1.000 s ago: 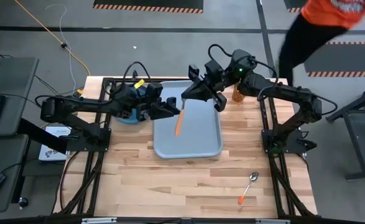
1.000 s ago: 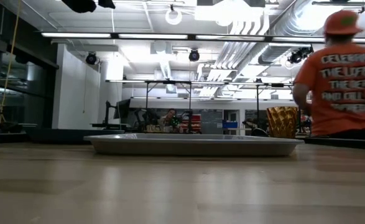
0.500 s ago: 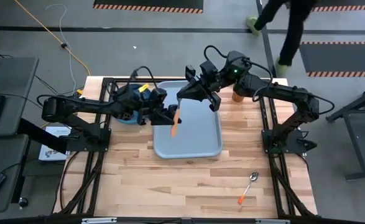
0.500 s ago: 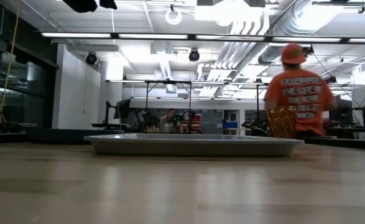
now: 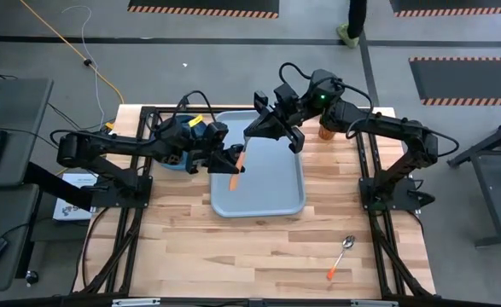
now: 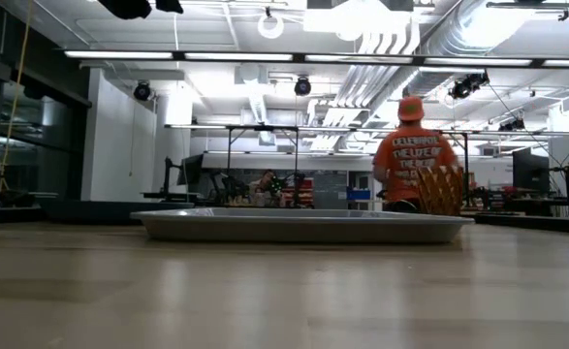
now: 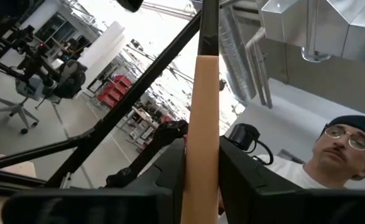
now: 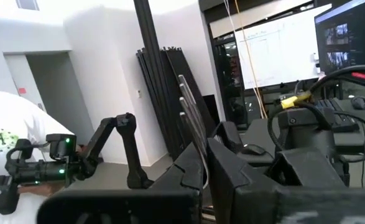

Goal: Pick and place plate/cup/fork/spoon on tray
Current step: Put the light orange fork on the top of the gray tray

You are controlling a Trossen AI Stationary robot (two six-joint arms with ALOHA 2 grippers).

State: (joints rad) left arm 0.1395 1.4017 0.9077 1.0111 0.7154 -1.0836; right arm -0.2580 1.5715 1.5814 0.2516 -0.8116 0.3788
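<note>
We see both arms meeting above the left part of the tray [image 5: 271,183], which lies on the wooden table [image 5: 259,247] near its far edge. The fork [image 5: 239,165] hangs in the air between them, over the tray's left rim. Our left gripper [image 5: 231,162] reaches in from the left and is clamped on the orange handle; in the left wrist view the handle [image 7: 202,137] stands pressed between the two dark fingers [image 7: 170,180]. Our right gripper [image 5: 252,136] comes in from the far right and holds the metal end of the fork; in the right wrist view the silver tines [image 8: 191,118] stick out from between its closed fingers [image 8: 226,168].

The plate [image 5: 175,159] sits on the table just left of the tray, mostly hidden under the left arm. The cup [image 5: 327,131] stands just beyond the tray's far right corner, and shows in the low view [image 6: 440,191] behind the tray's rim [image 6: 303,226]. The spoon [image 5: 339,257] lies well apart, near the table's front right corner.

A person in an orange shirt [image 6: 411,167] stands in the room behind the table.
</note>
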